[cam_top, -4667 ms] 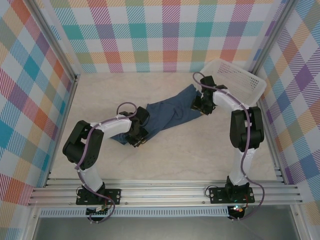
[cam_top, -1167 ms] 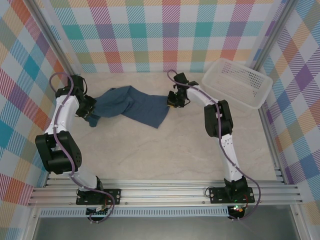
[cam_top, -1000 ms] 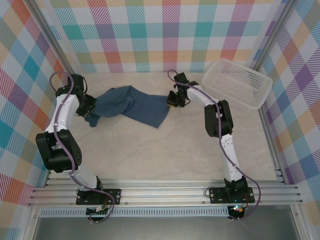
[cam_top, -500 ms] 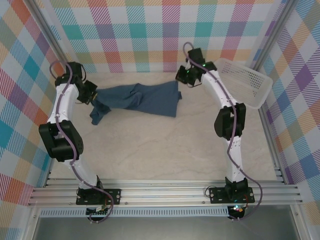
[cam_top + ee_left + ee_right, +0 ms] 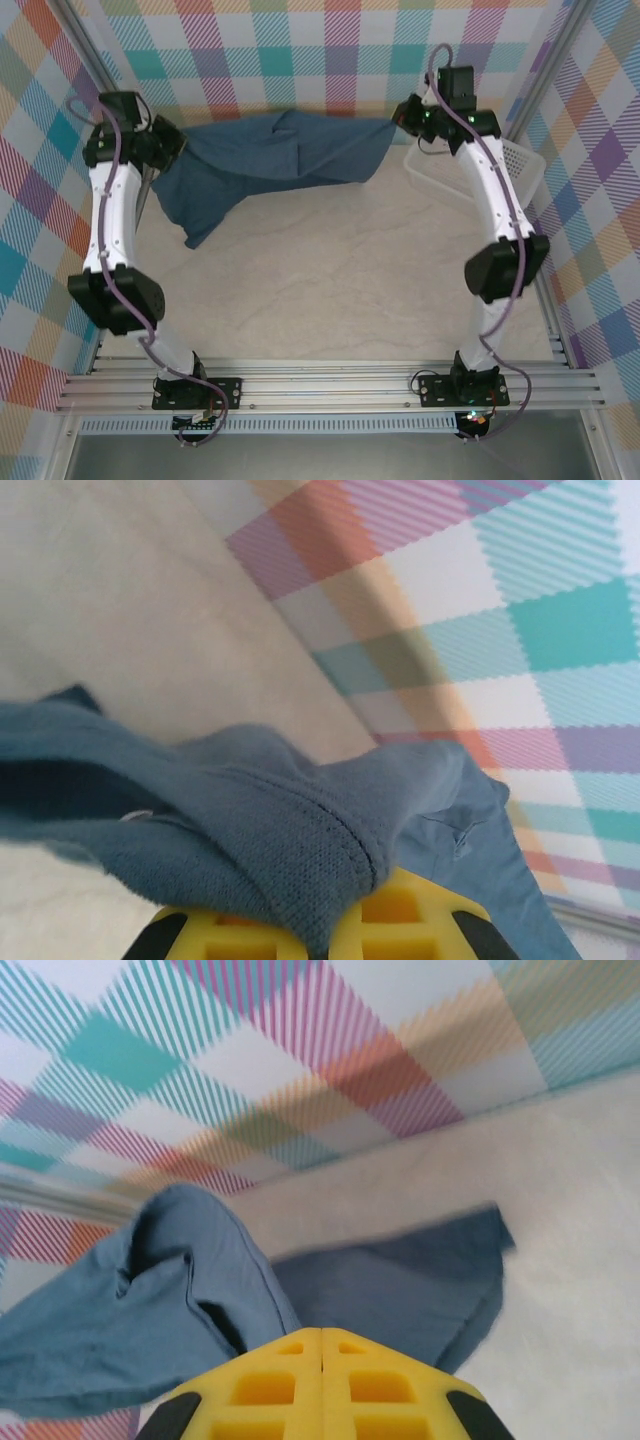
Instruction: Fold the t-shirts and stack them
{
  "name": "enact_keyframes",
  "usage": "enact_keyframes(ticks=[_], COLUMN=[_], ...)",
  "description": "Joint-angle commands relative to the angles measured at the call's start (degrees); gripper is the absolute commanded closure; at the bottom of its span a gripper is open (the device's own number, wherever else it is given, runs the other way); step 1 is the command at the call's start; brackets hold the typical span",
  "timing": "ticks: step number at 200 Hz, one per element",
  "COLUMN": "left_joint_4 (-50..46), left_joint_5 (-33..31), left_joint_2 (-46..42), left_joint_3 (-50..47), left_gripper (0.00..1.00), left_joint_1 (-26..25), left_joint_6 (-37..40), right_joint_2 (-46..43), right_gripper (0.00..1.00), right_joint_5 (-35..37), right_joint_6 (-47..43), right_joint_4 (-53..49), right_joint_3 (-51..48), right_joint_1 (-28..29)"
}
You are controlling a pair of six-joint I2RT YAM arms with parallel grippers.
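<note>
A dark denim-blue t-shirt (image 5: pixel 270 160) hangs stretched in the air at the back of the table, held at both ends. My left gripper (image 5: pixel 168 150) is shut on its left end, and a loose part droops below it toward the table. My right gripper (image 5: pixel 398 118) is shut on the right end, next to the basket. In the left wrist view a hemmed fold of the t-shirt (image 5: pixel 250 810) drapes over the yellow fingers (image 5: pixel 400 920). In the right wrist view the yellow fingers (image 5: pixel 260 1385) are pressed together, and the t-shirt (image 5: pixel 190 1300) spreads out from their tip.
A white mesh basket (image 5: pixel 520 165) stands at the back right, partly behind the right arm. Chequered walls close in the back and both sides. The pale tabletop (image 5: pixel 320 290) lies bare in front of the hanging cloth.
Both arms have risen and swung toward the back wall, lifting the t-shirt off the table. It now hangs spread wider between the two grippers.
</note>
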Motion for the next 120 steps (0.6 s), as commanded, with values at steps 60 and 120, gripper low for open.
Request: enact_keyframes(ticks=[60,120], left_joint_4=[-1.66,-6.60], left_joint_5=[-6.88,-12.44], left_joint_2=[-2.63,18.68], left_joint_3=[-30.73,-8.63], left_gripper=[0.95,0.96], left_joint_1=[-0.40,-3.12], left_joint_6=[6.67,7.13], right_joint_2=[-18.58,-3.82], right_gripper=[1.00,1.00], right_joint_5=[10.33,21.90], right_joint_6=[-2.17,-5.66], right_joint_4=[6.18,2.19], right_joint_3=[-51.35,-36.98], right_joint_1=[2.82,0.80])
